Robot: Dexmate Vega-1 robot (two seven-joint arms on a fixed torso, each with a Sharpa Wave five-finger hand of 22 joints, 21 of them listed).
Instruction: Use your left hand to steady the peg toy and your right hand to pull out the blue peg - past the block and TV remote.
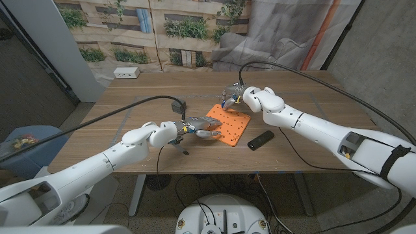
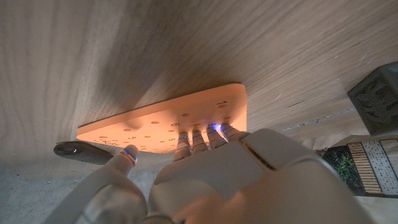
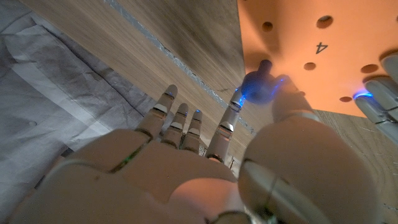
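Now flat orange peg toy [image 1: 233, 124] w/ numbered holes; left robot hand [image 1: 197, 127] presses it, right robot hand [image 3: 261, 99] pinches blue peg [image 3: 260, 84].

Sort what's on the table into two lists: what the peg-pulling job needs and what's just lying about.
Belongs to the job:
- orange peg board
- blue peg
- left hand, fingers pressing on the board
- right hand, thumb and a finger at the peg

Lying about:
- black TV remote, beside the board
- white box at the far edge
- dark block
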